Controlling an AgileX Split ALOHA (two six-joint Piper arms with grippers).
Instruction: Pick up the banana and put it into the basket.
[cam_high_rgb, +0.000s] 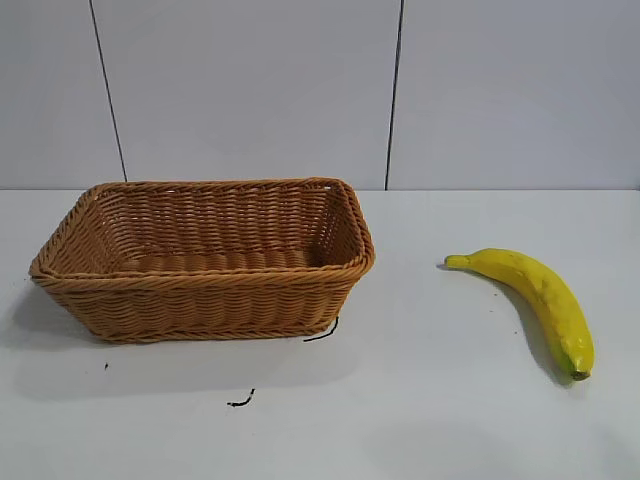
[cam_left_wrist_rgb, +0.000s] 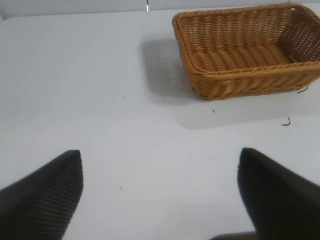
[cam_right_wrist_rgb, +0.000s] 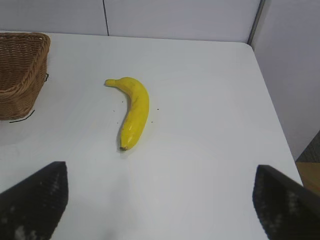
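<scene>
While untouched: one banana (cam_high_rgb: 540, 297), one basket (cam_high_rgb: 200, 283).

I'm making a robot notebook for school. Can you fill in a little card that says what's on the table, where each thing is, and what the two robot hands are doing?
banana: lying flat on the white table, on the right arm's side, untouched
basket: upright on the left arm's side, nothing in it
banana to basket: apart, bare table between them
left gripper: open, above bare table, basket ahead of it
right gripper: open, holding nothing, banana ahead of it
task step: banana not yet picked up
</scene>
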